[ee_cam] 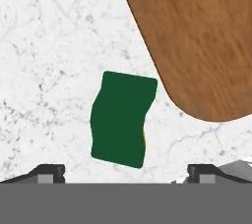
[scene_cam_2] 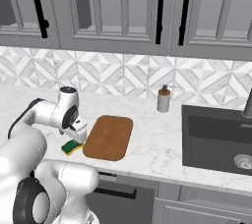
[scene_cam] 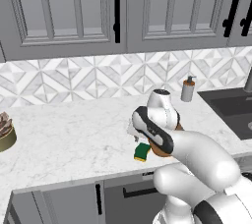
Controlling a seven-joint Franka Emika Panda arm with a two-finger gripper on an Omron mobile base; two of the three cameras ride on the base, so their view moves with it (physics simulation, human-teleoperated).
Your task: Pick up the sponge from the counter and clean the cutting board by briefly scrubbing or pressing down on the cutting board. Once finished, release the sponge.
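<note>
Two dark fingertips [ee_cam: 47,170] are poking up at the bottom of the hand view, standing wide apart with nothing between them, so the gripper [ee_cam: 125,171] is spread open and holding nothing. Just beyond them the sponge [ee_cam: 122,119] is lying flat on the counter [ee_cam: 44,46], green side up, roughly centred between the tips. At about one o'clock from the sponge the cutting board [ee_cam: 197,36] is sitting on the marble, its rounded corner close to the sponge but not touching it. From the right base view the arm is bending over the front of the counter, the hand hanging above the sponge [scene_cam_2: 72,147], which is resting at nine o'clock of the board [scene_cam_2: 109,137]. Farther back a soap dispenser [scene_cam_2: 163,99] is standing near the tiled backsplash [scene_cam_2: 98,73], with the dark sink [scene_cam_2: 216,139] off at three o'clock. By my reading, the pick-up step is the one in hand: the hand is needing to come straight down until the tips are flanking the sponge, then squeeze it, before carrying it over to the board.
</note>
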